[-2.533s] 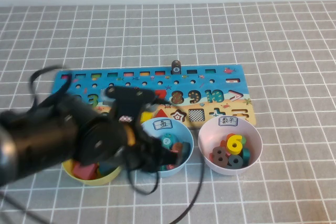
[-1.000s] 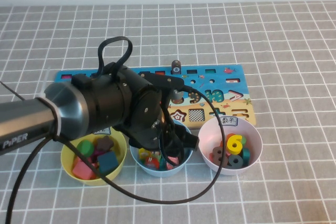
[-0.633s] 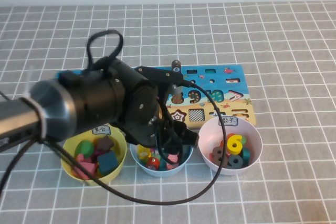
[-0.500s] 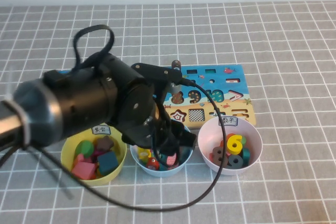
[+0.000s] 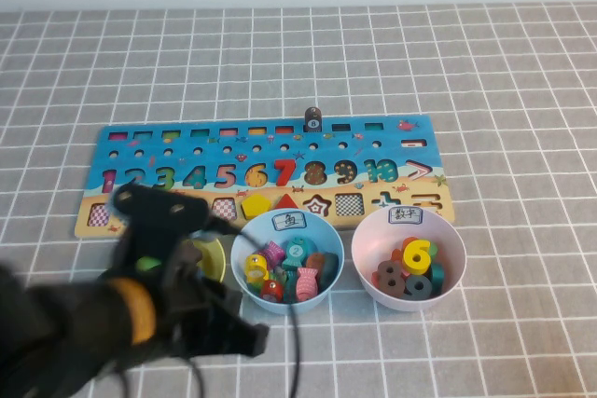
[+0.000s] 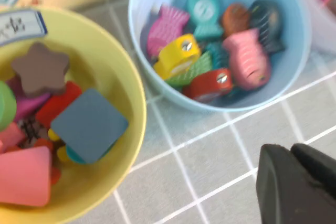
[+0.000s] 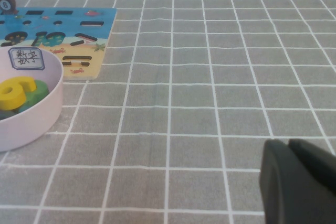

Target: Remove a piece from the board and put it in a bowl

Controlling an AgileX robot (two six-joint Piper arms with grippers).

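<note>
Red cylindrical peg (image 6: 209,84) apparently lying in light blue round plastic bowl (image 5: 250,241), off long blue puzzle board (image 5: 410,128); delivery seemingly done. Left gripper (image 6: 296,182) beside bowl, right gripper (image 7: 299,179) over bare cloth, both pinched closed, empty.

Left arm (image 5: 103,323) was bulky, matte black, rounded casing, blurred in the high view, with an orange-yellow ring band around one section. A thin black cable (image 5: 295,342) looped off it. Left gripper (image 6: 296,184) showed as a dark, smooth black block with rounded edges. Right gripper (image 7: 299,179) looked the same, black and rounded, low on the bare grey grid.
</note>
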